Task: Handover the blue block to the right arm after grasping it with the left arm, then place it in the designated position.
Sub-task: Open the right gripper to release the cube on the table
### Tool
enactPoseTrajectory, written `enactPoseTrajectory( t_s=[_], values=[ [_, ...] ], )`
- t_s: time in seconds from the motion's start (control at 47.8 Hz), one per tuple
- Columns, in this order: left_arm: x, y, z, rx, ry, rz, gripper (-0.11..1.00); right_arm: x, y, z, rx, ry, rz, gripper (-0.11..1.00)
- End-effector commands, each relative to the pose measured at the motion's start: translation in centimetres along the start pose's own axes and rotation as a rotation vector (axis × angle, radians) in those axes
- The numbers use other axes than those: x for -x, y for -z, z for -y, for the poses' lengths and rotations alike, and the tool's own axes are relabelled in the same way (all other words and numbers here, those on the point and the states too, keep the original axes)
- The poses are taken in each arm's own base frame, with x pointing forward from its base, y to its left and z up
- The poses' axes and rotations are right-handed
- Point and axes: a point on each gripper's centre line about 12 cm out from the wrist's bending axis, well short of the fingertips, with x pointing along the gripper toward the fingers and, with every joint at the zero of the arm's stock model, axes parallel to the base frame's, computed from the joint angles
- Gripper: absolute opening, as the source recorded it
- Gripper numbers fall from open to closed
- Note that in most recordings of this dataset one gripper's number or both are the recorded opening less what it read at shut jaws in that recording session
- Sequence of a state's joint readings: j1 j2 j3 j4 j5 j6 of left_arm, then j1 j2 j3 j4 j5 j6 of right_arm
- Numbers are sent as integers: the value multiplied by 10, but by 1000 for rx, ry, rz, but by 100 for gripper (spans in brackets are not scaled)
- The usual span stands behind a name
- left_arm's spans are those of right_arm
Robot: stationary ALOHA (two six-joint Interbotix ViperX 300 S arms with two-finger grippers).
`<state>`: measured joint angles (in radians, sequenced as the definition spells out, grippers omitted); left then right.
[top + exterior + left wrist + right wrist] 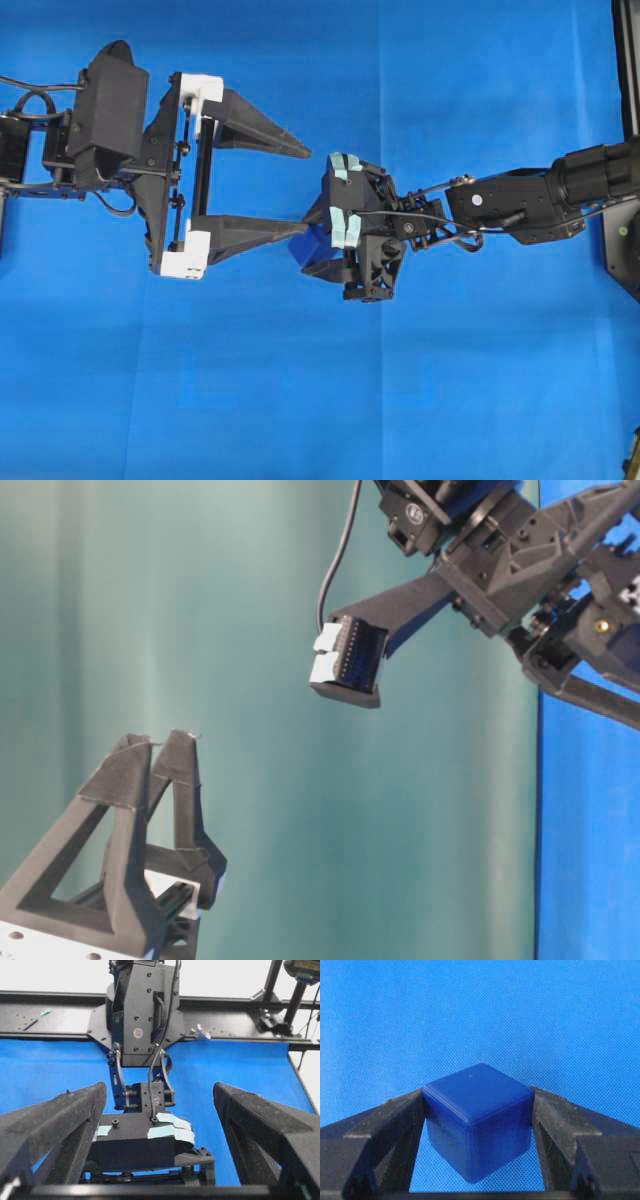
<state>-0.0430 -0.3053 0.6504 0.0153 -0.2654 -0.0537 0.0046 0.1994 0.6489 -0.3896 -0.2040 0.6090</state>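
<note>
The blue block (477,1115), a small dark-blue cube, is clamped between the two black fingers of my right gripper (477,1097). The overhead view shows the block (305,246) off the cloth at the tip of the right gripper (312,242). My left gripper (305,187), the one with white brackets, stands wide open with nothing between its fingers. Its lower fingertip (300,223) is high above the block. In the left wrist view the left gripper (160,1089) frames the right arm's taped wrist (150,1135), and the block is hidden behind it.
Bright blue cloth (300,400) covers the table. A black frame rail (50,1015) runs along the far edge behind the right arm's base (145,1005). A dark mount (625,230) sits at the right edge. The left gripper's fingers (150,780) rise at lower left in the table-level view.
</note>
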Motion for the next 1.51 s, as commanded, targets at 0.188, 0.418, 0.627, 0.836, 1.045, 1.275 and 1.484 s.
enactPoseTrajectory(
  t_s=[0.188,0.418,0.627,0.836,1.045,1.275,1.484],
  values=[
    [4,-12,2,-3,5,37,92,0,-7,-2,-35,-5,26,85],
    [5,-13,2,-3,5,38,92,1,-7,-3,-38,-6,28,84],
    [5,-12,2,-5,5,37,92,1,-8,-4,-38,-8,29,87],
    [5,-13,2,-6,6,38,92,9,-14,-9,-30,-8,36,87],
    [5,-13,2,-5,5,38,92,42,-34,-14,-19,21,50,87],
    [5,-13,2,-6,6,40,92,90,-55,-22,-5,39,96,87],
    [5,-13,2,-6,6,40,92,137,-67,-28,1,49,150,86]
  ],
)
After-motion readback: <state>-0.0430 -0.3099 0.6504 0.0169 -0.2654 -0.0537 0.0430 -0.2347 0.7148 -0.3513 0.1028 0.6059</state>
